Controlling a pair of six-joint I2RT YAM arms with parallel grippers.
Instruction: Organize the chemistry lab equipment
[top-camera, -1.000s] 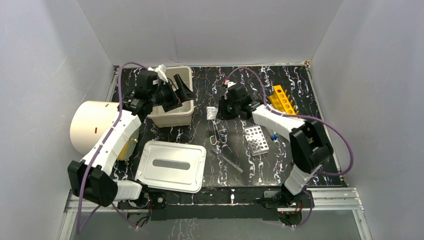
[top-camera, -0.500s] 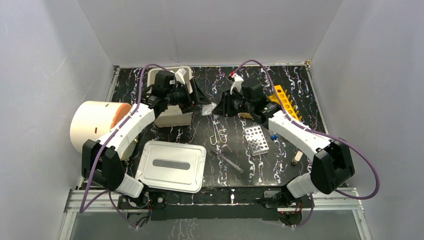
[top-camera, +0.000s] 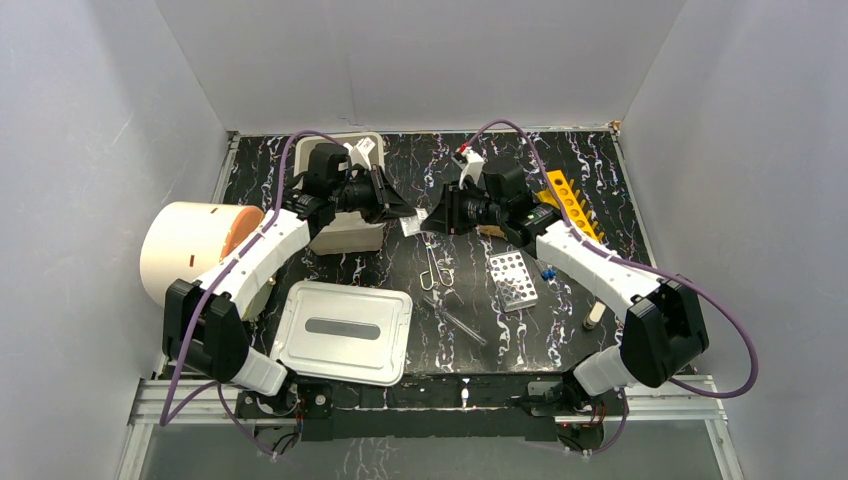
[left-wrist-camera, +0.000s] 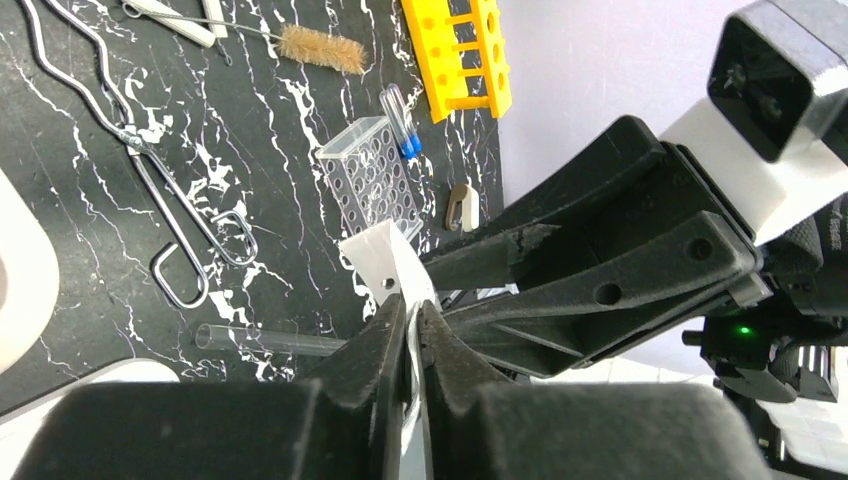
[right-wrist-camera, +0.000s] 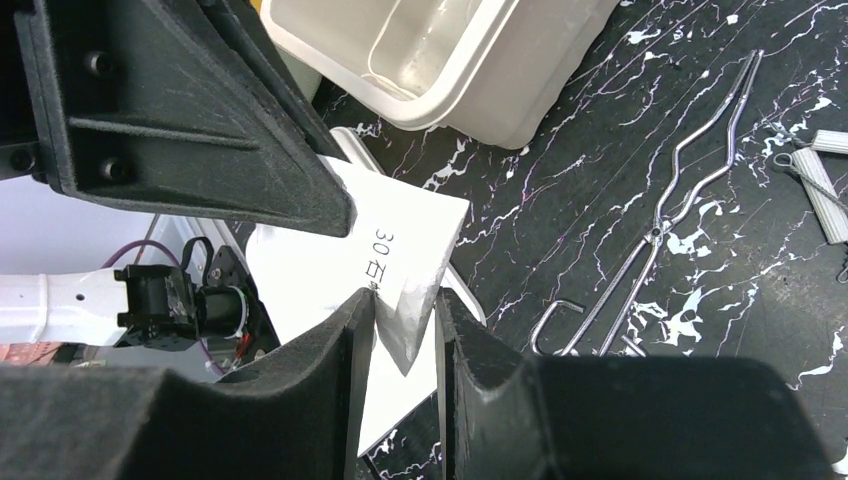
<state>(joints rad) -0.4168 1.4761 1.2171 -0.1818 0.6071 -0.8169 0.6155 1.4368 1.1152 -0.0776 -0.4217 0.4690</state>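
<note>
A small white packet (top-camera: 412, 227) marked "30" hangs above the table's middle, held by my left gripper. My left gripper (top-camera: 403, 215) is shut on its edge (left-wrist-camera: 385, 260), with the jaws pressed flat on the thin sheet. My right gripper (top-camera: 430, 221) is opening around its opposite corner (right-wrist-camera: 400, 250). Below lie wire tongs (top-camera: 432, 268), a silver perforated rack (top-camera: 513, 279), blue-capped vials (left-wrist-camera: 400, 120), a glass tube (top-camera: 462, 325) and a yellow holed rack (top-camera: 567, 200).
A cream bin (top-camera: 345, 235) with a clear vessel (right-wrist-camera: 410, 50) inside stands left of the grippers. A grey lid (top-camera: 343, 332) lies at the front left, and a big cream cylinder (top-camera: 190, 250) at the far left. A bristle brush (left-wrist-camera: 320, 47) lies near the yellow rack.
My left arm swung from over the bin to the packet and its jaws closed on it. The right arm shifted slightly back, now letting go of the packet.
</note>
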